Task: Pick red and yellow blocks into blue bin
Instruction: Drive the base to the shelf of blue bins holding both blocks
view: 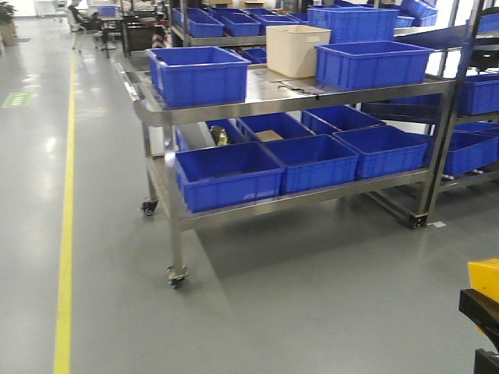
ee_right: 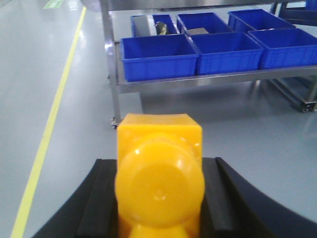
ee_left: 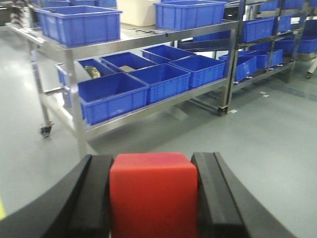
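My left gripper [ee_left: 153, 161] is shut on the plain red cube [ee_left: 153, 198], with a black pad pressed against each side. My right gripper [ee_right: 159, 166] is shut on the yellow brick [ee_right: 159, 183], whose round stud faces the camera. In the front view the yellow brick [view: 485, 278] shows at the bottom right corner above a black gripper part. Both grippers hang over the grey floor, well short of the steel cart [view: 296, 101]. A large deep blue bin [view: 199, 74] stands on the left end of the cart's top shelf. A similar one [view: 382, 62] stands at the right end.
A cream tub [view: 296, 48] sits between the two top bins. Several lower blue crates [view: 230, 175] fill the cart's bottom shelf. The cart stands on castors [view: 178, 276]. More racks of blue crates [view: 475, 148] stand behind and to the right. A yellow floor line [view: 66, 234] runs along the left.
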Available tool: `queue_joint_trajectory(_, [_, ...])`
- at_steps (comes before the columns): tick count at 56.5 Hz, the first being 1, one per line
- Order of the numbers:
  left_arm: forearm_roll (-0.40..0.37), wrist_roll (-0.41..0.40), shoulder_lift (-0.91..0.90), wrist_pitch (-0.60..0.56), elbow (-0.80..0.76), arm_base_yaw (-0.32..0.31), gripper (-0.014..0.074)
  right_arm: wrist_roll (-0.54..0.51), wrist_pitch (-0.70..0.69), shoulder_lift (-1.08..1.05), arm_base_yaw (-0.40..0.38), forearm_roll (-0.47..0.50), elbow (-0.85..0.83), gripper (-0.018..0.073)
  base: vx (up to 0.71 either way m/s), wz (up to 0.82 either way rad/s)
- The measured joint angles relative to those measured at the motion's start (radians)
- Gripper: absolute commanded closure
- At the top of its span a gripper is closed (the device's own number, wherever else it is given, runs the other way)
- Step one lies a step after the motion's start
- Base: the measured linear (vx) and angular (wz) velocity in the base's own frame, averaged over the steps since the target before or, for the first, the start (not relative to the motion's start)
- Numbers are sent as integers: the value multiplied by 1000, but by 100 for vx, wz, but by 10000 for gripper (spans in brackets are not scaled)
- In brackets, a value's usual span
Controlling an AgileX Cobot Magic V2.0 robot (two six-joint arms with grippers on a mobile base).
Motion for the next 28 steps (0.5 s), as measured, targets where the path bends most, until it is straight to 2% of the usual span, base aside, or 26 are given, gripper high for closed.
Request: queue_joint_trajectory(28, [0, 0, 0, 0, 0, 0, 594, 0, 0, 0, 0, 0, 0, 569, 50, -35])
